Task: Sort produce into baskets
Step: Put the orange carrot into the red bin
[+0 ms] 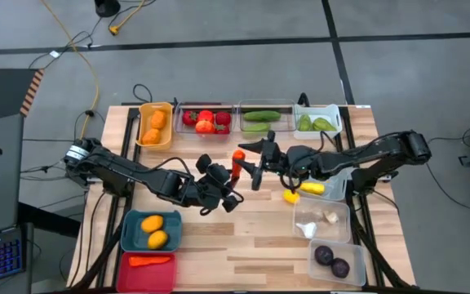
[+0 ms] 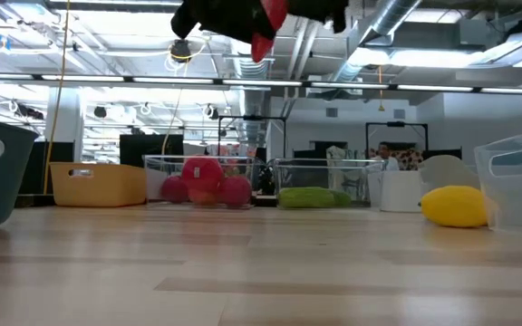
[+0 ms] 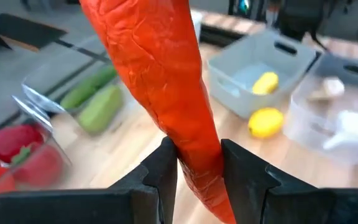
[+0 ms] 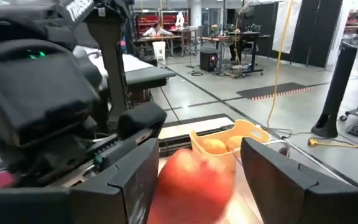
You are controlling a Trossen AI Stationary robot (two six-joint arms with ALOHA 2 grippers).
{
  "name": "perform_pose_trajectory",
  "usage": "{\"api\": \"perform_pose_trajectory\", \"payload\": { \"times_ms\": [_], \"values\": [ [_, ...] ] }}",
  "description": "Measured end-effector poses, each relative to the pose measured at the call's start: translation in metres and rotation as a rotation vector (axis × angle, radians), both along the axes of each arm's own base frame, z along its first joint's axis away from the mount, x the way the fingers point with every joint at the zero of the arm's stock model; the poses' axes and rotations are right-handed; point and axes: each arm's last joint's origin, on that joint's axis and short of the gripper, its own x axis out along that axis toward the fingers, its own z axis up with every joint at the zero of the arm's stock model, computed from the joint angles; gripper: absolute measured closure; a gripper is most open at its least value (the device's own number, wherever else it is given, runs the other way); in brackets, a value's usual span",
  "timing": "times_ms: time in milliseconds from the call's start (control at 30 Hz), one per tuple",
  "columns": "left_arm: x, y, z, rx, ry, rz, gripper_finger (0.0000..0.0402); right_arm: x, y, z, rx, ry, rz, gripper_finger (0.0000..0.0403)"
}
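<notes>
A long red-orange wrinkled vegetable hangs in the air over the middle of the table. My left gripper is shut on its narrow end. My right gripper comes level from the table's right and is open, its fingers on either side of the vegetable's thick end. In the high view the vegetable shows between my left gripper and my right gripper. The low view shows it high above the table top. My left gripper pinches the vegetable's narrow end between its two fingers, which lie across it. The vegetable is lifted clear of the table and sticks out away from the fingers. My right gripper: I cannot tell whether its open fingers touch the thick end.
Along the far edge stand an orange-yellow bin, a clear bin of red fruit, a clear bin of green produce and a white bin. Teal and red bins stand near left, clear bins right. A yellow fruit lies loose.
</notes>
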Motion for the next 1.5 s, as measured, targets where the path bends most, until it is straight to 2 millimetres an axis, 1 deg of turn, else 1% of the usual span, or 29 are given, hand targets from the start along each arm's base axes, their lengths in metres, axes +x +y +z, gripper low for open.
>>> {"api": "perform_pose_trajectory", "payload": {
  "times_ms": [167,300,367,467,567,633,767,933,1100,1200,1333,1500],
  "values": [
    [-0.004,-0.001,-0.003,-0.052,0.064,-0.065,0.0302,-0.020,0.003,0.013,0.000,0.044,0.010,0.0148],
    [-0.013,-0.006,-0.003,-0.185,0.160,-0.234,0.0302,-0.036,0.007,0.018,-0.009,0.108,0.034,0.0148],
    [-0.020,-0.011,-0.001,-0.302,0.218,-0.355,0.0302,-0.043,0.010,0.019,-0.015,0.144,0.049,0.0148],
    [-0.033,-0.021,0.000,-0.558,0.323,-0.512,0.0301,-0.050,0.016,0.017,-0.024,0.202,0.072,0.0148],
    [-0.047,-0.037,0.000,-0.826,0.437,-0.584,0.0301,-0.053,0.021,0.013,0.004,0.241,0.086,0.0148],
    [-0.055,-0.050,-0.001,-0.933,0.510,-0.594,0.0301,-0.054,0.023,0.010,0.020,0.265,0.093,0.0148],
    [-0.073,-0.077,-0.004,-1.026,0.627,-0.563,0.0301,-0.053,0.028,0.005,0.029,0.299,0.102,0.0148],
    [-0.095,-0.106,-0.006,-1.124,0.730,-0.436,0.0301,-0.050,0.030,0.000,0.025,0.324,0.109,0.0148],
    [-0.120,-0.131,-0.008,-1.181,0.816,-0.323,0.0301,-0.047,0.032,-0.004,0.026,0.342,0.130,0.0148],
    [-0.134,-0.139,-0.010,-1.182,0.873,-0.235,0.0301,-0.047,0.035,-0.005,0.024,0.344,0.140,0.0148],
    [-0.150,-0.144,-0.013,-1.163,0.945,-0.113,0.0301,-0.048,0.040,-0.005,0.021,0.346,0.159,0.0148],
    [-0.162,-0.149,-0.014,-1.157,0.985,-0.015,0.0301,-0.050,0.046,-0.005,0.017,0.347,0.179,0.0148]
  ]
}}
